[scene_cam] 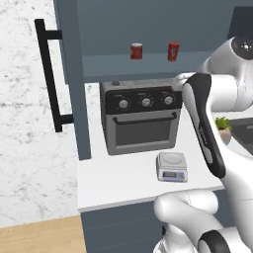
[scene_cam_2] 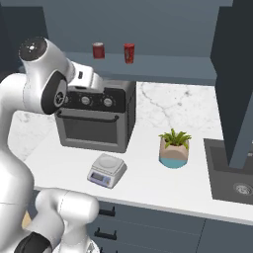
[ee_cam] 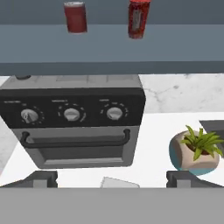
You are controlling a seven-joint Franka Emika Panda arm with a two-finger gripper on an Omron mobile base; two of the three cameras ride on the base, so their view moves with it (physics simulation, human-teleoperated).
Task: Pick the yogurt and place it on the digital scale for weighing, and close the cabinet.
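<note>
The yogurt is a dark red cup with a brighter red top. It stands on the lower shelf of the open cabinet, to the right of a red can. The digital scale sits on the white counter in front of the toaster oven; a sliver of its platform shows in the hand view. My gripper is open, fingertips wide apart and nothing between them. It hovers in front of the oven, well short of the shelf. The cabinet doors stand open.
A red can with pale rims stands left of the yogurt. A grey toaster oven with knobs sits under the shelf. A potted plant and a dark sink lie to the right.
</note>
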